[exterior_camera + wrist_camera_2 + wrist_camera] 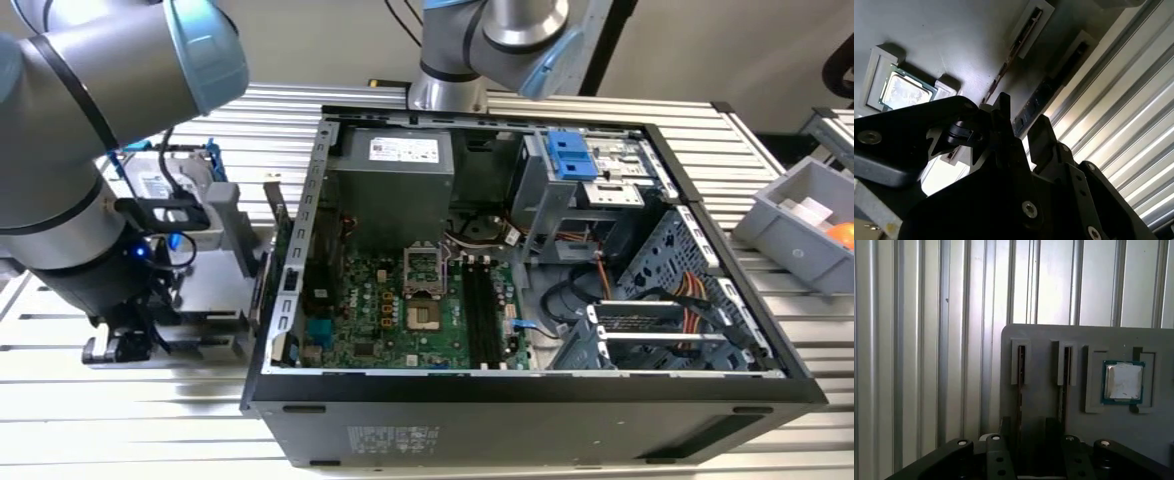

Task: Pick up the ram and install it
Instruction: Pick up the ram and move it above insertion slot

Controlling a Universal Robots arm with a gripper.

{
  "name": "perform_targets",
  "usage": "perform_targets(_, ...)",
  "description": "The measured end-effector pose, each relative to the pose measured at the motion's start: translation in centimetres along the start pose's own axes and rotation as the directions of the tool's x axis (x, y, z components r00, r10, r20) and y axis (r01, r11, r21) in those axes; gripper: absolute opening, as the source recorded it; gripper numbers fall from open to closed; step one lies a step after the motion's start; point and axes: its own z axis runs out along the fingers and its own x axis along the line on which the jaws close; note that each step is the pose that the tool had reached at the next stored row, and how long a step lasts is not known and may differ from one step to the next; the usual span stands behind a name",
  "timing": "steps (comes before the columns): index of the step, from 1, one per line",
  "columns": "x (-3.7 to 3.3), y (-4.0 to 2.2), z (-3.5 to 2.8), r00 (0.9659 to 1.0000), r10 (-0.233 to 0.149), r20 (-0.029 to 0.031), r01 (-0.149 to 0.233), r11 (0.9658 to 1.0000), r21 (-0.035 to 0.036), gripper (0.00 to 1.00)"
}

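Two ram sticks stand on edge in slots of a grey holder tray point(1044, 340): one ram point(1020, 375) and a second ram point(1066, 370) beside it. My gripper point(1033, 432) hangs just over their near ends, open, with one ram showing in the gap. In the second wrist view, one ram point(1030, 109) runs into the gap of the gripper point(1021, 125), and the other ram point(1016, 42) ends at the tip of one finger. In the exterior view, the gripper point(118, 345) is low at the left of the open computer case point(534, 400), whose dark memory slots point(481, 305) lie on the green motherboard.
A square silver processor chip point(1124, 381) sits in its pocket on the same tray, beside the rams. A hard drive in a blue frame point(167, 175) stands behind the arm. A grey bin point(807, 215) stands at the exterior view's right on the ribbed metal table.
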Motion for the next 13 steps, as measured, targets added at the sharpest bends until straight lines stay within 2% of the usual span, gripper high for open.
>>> perform_targets(13, 0.04, -0.01, 0.23, 1.0, -0.001, -0.0006, 0.001, 1.0, 0.0, 1.0)
